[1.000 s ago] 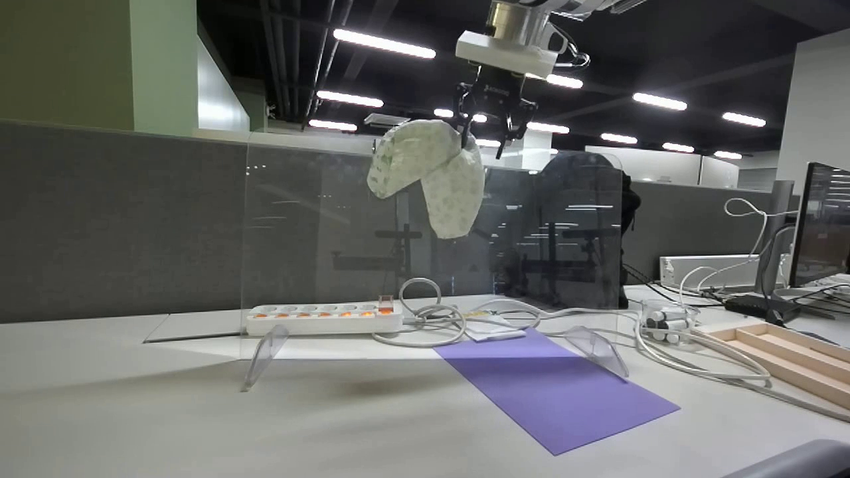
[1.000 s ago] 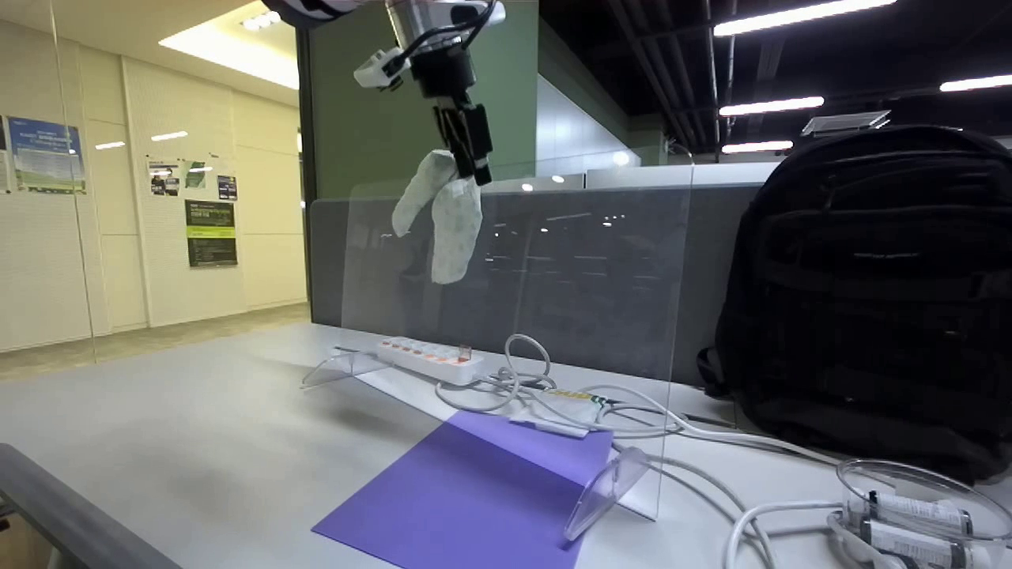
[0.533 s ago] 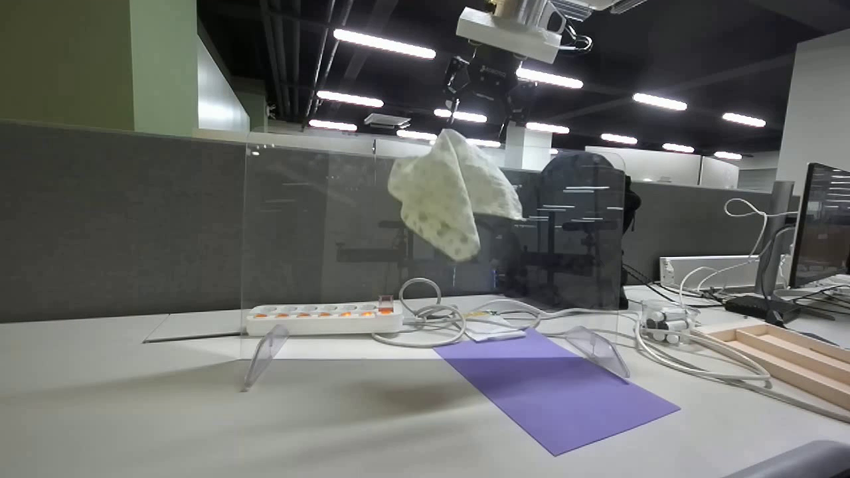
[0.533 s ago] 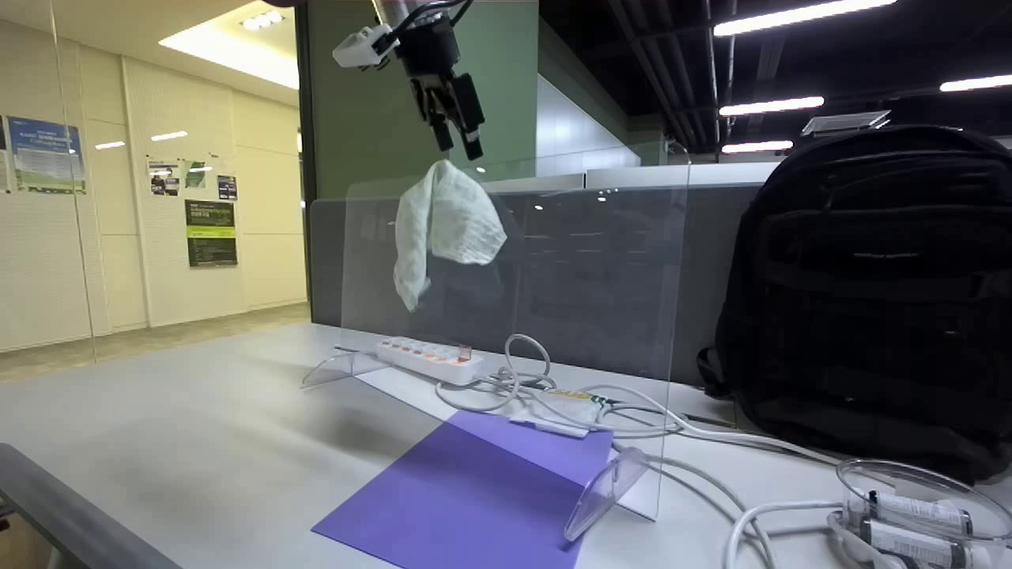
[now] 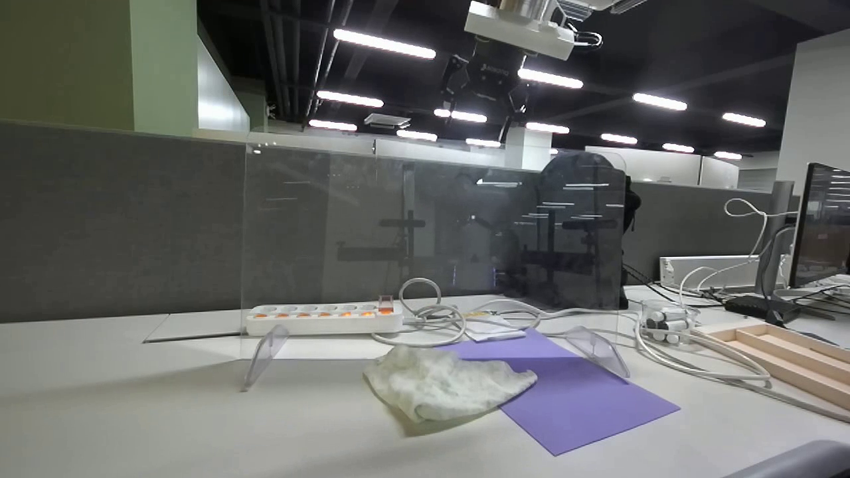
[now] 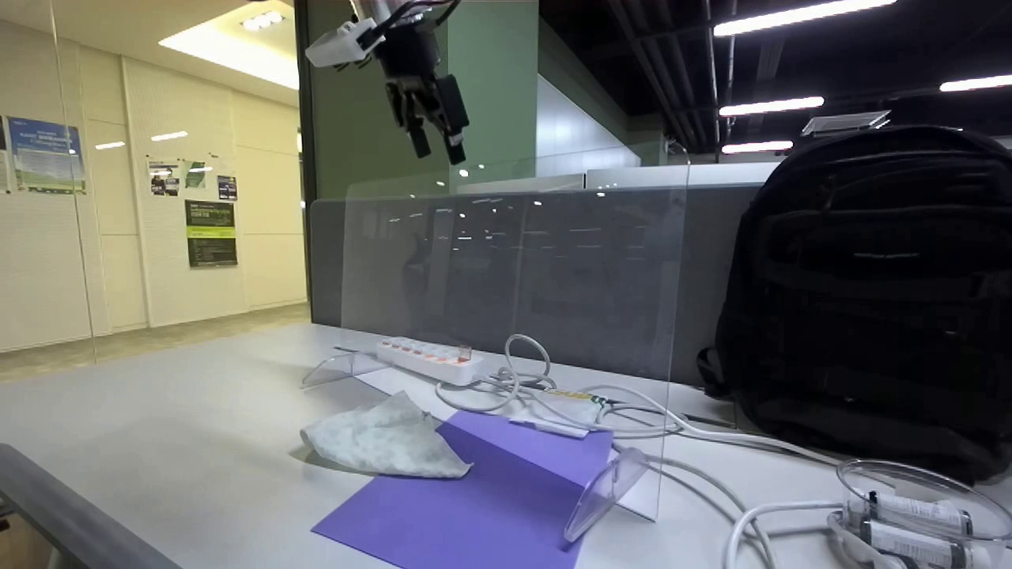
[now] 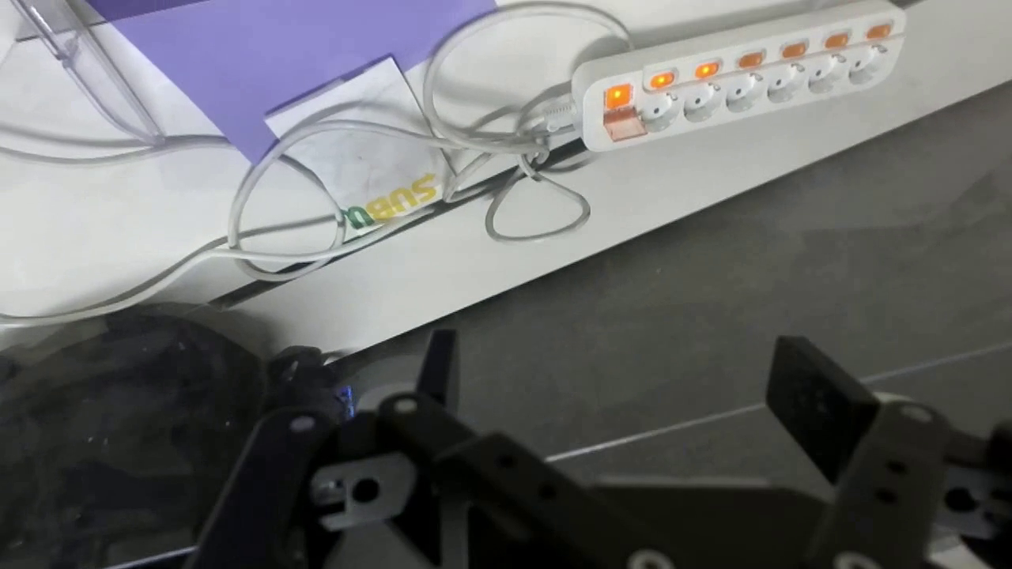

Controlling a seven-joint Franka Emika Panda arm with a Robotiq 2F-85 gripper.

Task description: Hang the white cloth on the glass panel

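Grey partition (image 5: 119,226) behind white desk (image 5: 166,425); bright strip lights (image 5: 385,44), dark ceiling (image 5: 671,56); cream wall (image 6: 162,280)

cloth (image 5: 445,385) on desk (image 5: 166,425) before panel (image 5: 431,245)

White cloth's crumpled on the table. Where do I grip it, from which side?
Probably the bunched middle of the white cloth, from above: folds there appear raised, giving the open end effector something to pinch. Keep in front of the glass panel, which stands upright behind it in both exterior views.

I have room from the front edge of the surface (image 5: 119,411) over the cloth (image 5: 445,384); the upright glass panel (image 5: 431,245) blocks me toward the back edge, cables (image 7: 506,146) behind it.
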